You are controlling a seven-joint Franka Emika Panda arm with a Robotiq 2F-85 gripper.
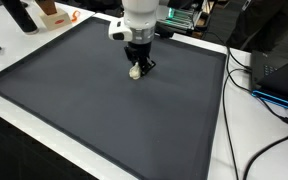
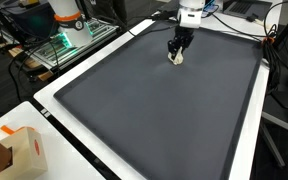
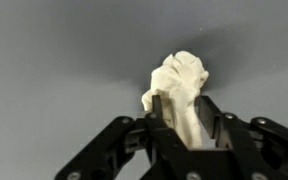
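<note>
My gripper (image 3: 181, 108) is opening around a crumpled white wad, like paper or cloth (image 3: 179, 80). In the wrist view the wad sticks out past the fingertips over the dark grey mat (image 3: 54, 60). In both exterior views the gripper (image 1: 137, 66) (image 2: 178, 52) points straight down near the far part of the mat, with the white wad (image 1: 135, 71) (image 2: 178, 58) at its tips, at or just above the mat's surface.
The large dark grey mat (image 1: 104, 110) (image 2: 154, 110) covers a white table. Cables and a dark device (image 1: 279, 75) lie beside the mat. A cardboard box (image 2: 19, 150) sits at one table corner. Electronics with green lights (image 2: 69, 40) stand beyond the table's edge.
</note>
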